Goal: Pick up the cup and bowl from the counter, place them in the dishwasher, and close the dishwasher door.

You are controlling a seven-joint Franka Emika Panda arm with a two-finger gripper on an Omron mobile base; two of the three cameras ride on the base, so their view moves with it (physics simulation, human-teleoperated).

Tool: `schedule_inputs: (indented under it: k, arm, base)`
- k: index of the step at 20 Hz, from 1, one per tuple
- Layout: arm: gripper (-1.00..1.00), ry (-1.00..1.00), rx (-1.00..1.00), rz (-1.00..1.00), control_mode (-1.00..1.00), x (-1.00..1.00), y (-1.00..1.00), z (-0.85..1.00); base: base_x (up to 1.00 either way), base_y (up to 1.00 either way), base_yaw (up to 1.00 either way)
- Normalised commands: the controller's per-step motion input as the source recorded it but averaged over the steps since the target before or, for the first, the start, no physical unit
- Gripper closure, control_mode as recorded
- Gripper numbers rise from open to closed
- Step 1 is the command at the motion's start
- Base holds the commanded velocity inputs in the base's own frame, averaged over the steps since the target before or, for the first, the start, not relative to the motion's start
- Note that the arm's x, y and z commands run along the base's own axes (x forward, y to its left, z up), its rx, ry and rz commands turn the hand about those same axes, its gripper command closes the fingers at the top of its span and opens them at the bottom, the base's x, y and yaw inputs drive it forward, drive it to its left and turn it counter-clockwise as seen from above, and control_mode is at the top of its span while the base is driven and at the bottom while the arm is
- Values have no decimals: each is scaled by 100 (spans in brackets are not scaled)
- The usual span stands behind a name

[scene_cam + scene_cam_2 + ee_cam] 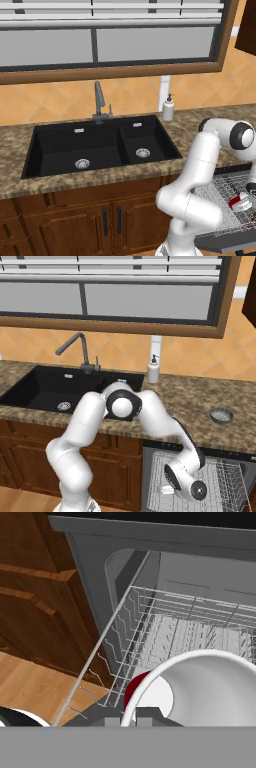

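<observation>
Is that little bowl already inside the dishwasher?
No, the bowl sits on the counter, above the dishwasher with its rack pulled out.

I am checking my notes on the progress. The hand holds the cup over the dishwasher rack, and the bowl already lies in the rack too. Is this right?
Not quite. The bowl is not in the rack; the right base view shows it on the counter. The rest holds: the hand holds the cup over the dishwasher rack.

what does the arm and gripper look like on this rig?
Glossy white arm of rounded tubular links, with dark grey or black rings and round caps at the joints. No cables visible. The white hand ends in a gripper with two small dark fingertips.
</observation>
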Motion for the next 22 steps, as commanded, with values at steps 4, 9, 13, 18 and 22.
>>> schedule_inputs:
  k: [4, 9, 13, 18, 22]
  arm:
    - [100, -3, 2, 6, -100, 19, 0, -59]
    - [100, -3, 1, 4, -100, 26, 3, -50]
    - [100, 0, 0, 4, -100, 33, 0, -49]
    - [100, 5, 3, 5, -100, 7, 0, -29]
    - [-100, 13, 0, 4, -100, 3, 0, -18]
  base:
    - [0, 0, 0]
    - [0, 0, 0]
    - [0, 0, 0]
    - [0, 0, 0]
    - [0, 0, 0]
